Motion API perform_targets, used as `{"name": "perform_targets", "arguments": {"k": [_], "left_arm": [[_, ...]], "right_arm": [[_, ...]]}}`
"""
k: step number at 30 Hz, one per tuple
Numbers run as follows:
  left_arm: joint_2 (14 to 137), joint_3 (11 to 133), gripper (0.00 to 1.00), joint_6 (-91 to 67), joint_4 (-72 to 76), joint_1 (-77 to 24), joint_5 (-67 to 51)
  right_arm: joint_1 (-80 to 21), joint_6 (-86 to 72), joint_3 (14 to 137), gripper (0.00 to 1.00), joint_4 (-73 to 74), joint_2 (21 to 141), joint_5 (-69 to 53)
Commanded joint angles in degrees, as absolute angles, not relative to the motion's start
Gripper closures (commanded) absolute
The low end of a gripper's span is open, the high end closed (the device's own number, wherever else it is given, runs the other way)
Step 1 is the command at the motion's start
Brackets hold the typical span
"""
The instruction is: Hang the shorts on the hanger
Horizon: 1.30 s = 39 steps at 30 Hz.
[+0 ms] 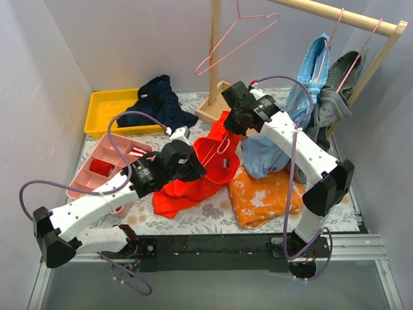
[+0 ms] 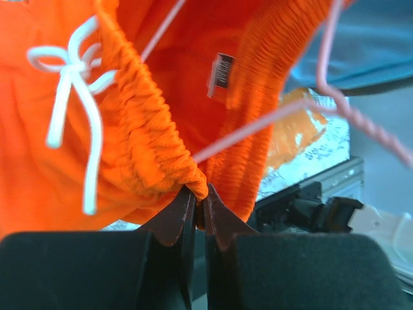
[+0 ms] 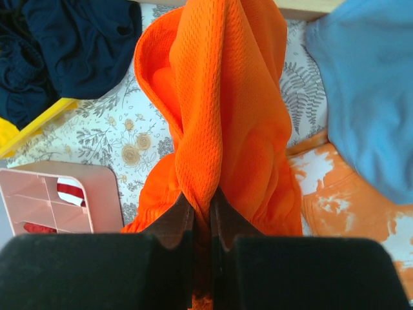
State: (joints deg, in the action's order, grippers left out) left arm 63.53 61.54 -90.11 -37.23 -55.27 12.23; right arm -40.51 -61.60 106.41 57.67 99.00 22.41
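Observation:
The bright red-orange shorts point(image 1: 193, 184) are lifted off the table between both grippers. My left gripper point(image 1: 200, 169) is shut on the elastic waistband point(image 2: 161, 148), next to the white drawstring point(image 2: 71, 97); the jaws pinch the band's edge point(image 2: 199, 197). My right gripper point(image 1: 228, 132) is shut on the waist edge at the far end of the opening, pinched at the tips point(image 3: 202, 201). A thin pink wire hanger point(image 1: 221, 146) lies inside the waist opening; its wire point(image 2: 258, 129) crosses the opening and its twisted neck point(image 2: 368, 129) sticks out on the right.
A yellow tray point(image 1: 103, 106) with a dark navy garment point(image 1: 155, 100) is at the back left, a pink compartment box point(image 1: 97, 165) at left. An orange cloth with white blotches point(image 1: 264, 194) and a blue garment point(image 1: 268, 155) lie right. The wooden rack point(image 1: 216, 64) holds a spare pink hanger point(image 1: 239, 35) and hung clothes point(image 1: 332, 103).

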Motion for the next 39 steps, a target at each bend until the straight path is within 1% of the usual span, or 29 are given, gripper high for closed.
{"name": "perform_targets", "arguments": {"k": [1, 3, 5, 6, 7, 8, 9, 11, 12, 15, 16, 18, 19, 21, 22, 23, 26, 28, 29, 32, 33, 36, 39], "left_arm": [[66.5, 66.0, 1.00, -83.8, -35.0, -51.3, 7.2], [66.7, 67.0, 1.00, -81.8, -37.5, -50.5, 10.0], [65.6, 67.4, 0.99, -79.4, -38.1, -48.6, 9.1], [65.3, 67.8, 0.96, -78.3, -38.3, -46.2, 6.6], [65.5, 68.7, 0.91, -76.2, -38.7, -45.1, 5.2], [66.0, 69.3, 0.84, -75.1, -39.3, -44.4, 4.0], [66.5, 69.7, 0.80, -74.2, -39.6, -43.7, 3.4], [67.6, 69.8, 0.73, -71.9, -38.8, -43.6, 2.4], [68.0, 70.0, 0.67, -71.5, -38.6, -43.2, 2.0], [69.2, 70.9, 0.68, -68.6, -38.0, -42.5, 0.1], [69.2, 71.0, 0.58, -67.2, -37.8, -42.2, -2.9], [69.1, 71.5, 0.43, -64.3, -38.5, -42.0, -3.4], [68.9, 71.5, 0.30, -63.7, -39.1, -42.0, -2.9], [66.9, 69.8, 0.25, -62.4, -40.4, -42.0, -3.5], [65.7, 68.7, 0.20, -62.3, -40.6, -42.0, -3.9], [64.4, 67.6, 0.19, -62.1, -40.9, -42.0, -4.7], [59.4, 62.3, 0.20, -62.2, -41.7, -42.0, -3.5], [55.7, 58.9, 0.22, -64.5, -41.9, -42.2, -2.8], [54.6, 58.0, 0.26, -65.4, -42.1, -42.4, -2.7], [50.1, 53.9, 0.29, -69.3, -42.1, -44.3, -0.7], [49.2, 52.8, 0.31, -70.0, -42.0, -45.1, 1.5], [48.0, 50.0, 0.33, -73.4, -42.2, -50.6, 4.9], [51.8, 50.9, 0.33, -77.2, -44.6, -59.1, 13.1]], "right_arm": [[-40.5, -67.6, 107.6, 0.99, 60.7, 99.2, 23.3], [-40.2, -66.3, 107.2, 0.99, 58.5, 99.1, 21.3], [-39.9, -64.8, 109.1, 0.99, 58.6, 99.8, 19.8], [-39.5, -64.4, 110.0, 0.99, 59.4, 100.3, 19.3], [-39.3, -64.4, 111.3, 0.99, 60.2, 101.1, 19.2], [-39.3, -64.3, 113.3, 0.99, 60.9, 101.6, 19.2], [-39.3, -64.4, 114.0, 0.99, 61.3, 102.0, 19.2], [-39.0, -64.3, 113.4, 0.99, 60.6, 102.1, 17.4], [-39.1, -64.4, 112.9, 0.99, 60.6, 102.1, 16.9], [-39.1, -64.0, 109.7, 0.99, 58.5, 101.9, 14.9], [-39.1, -63.7, 109.1, 0.99, 57.8, 101.9, 14.6], [-39.1, -63.5, 108.8, 0.99, 58.3, 102.6, 14.2], [-39.1, -63.5, 108.7, 0.99, 58.4, 102.7, 14.2], [-38.9, -63.0, 108.9, 0.99, 58.4, 103.3, 13.6], [-38.8, -62.7, 109.1, 0.99, 58.6, 103.5, 13.4], [-38.7, -62.4, 109.3, 0.99, 59.0, 103.7, 13.1], [-38.4, -61.3, 111.4, 0.99, 60.4, 104.8, 13.7], [-38.3, -60.6, 112.8, 0.99, 60.8, 105.8, 14.3], [-38.2, -60.3, 113.2, 0.99, 60.9, 106.1, 14.0], [-38.1, -59.6, 114.0, 0.99, 61.0, 107.1, 13.5], [-38.1, -59.5, 114.1, 0.99, 61.2, 107.4, 13.5], [-38.1, -59.2, 114.6, 0.99, 60.9, 107.8, 13.3], [-38.1, -59.2, 116.2, 0.99, 61.4, 108.6, 12.9]]}}
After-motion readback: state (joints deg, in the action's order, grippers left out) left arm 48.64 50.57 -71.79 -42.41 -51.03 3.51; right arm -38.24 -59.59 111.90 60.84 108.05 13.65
